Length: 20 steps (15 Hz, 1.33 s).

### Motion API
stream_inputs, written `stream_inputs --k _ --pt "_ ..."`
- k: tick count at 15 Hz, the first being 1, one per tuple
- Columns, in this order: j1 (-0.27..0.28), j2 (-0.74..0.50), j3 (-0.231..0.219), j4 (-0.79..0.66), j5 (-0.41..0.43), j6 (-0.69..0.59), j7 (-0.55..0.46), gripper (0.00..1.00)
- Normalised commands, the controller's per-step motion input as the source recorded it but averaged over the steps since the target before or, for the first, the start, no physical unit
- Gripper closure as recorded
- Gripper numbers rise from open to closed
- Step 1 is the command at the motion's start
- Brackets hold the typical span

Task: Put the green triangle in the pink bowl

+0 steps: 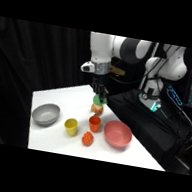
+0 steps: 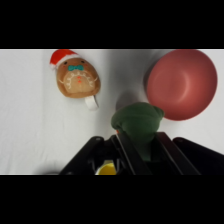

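The green triangle [image 2: 137, 119] is a dark-green wedge held between the fingers of my gripper [image 2: 141, 140], which is shut on it. In the side view the gripper [image 1: 98, 97] hangs over the back middle of the table with the green triangle [image 1: 98, 101] at its tip, above the tabletop. The pink bowl [image 1: 117, 134] stands open and upright at the front right of the table, to the right of and nearer than the gripper. Through the wrist camera the pink bowl [image 2: 182, 84] lies at the upper right, apart from the block, with nothing in it.
A gingerbread-man toy [image 2: 76, 76] with a red hat lies just below the gripper [image 1: 98, 109]. An orange cup [image 1: 95, 123], a yellow cup [image 1: 71, 126], a grey bowl [image 1: 46, 114] and a red-orange ball [image 1: 87, 139] stand along the front. Black cloth borders the table's right edge.
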Motion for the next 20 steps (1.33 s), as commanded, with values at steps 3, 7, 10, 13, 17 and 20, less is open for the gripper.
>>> stream_inputs --k 3,7,10,13,17,20 --pt "0.136 -0.26 0.11 -0.31 -0.094 0.19 0.19 0.95" --pt "0.126 -0.23 0.108 -0.29 -0.097 0.22 0.19 0.95" --pt "0.107 -0.23 0.093 -0.27 -0.089 0.21 0.18 0.95" --pt "0.09 -0.22 0.076 -0.26 -0.076 0.26 0.16 0.95" --pt "0.058 -0.11 0.054 -0.22 -0.107 0.37 0.15 0.95" --pt "0.047 -0.01 0.049 -0.17 -0.141 0.39 0.16 0.95"
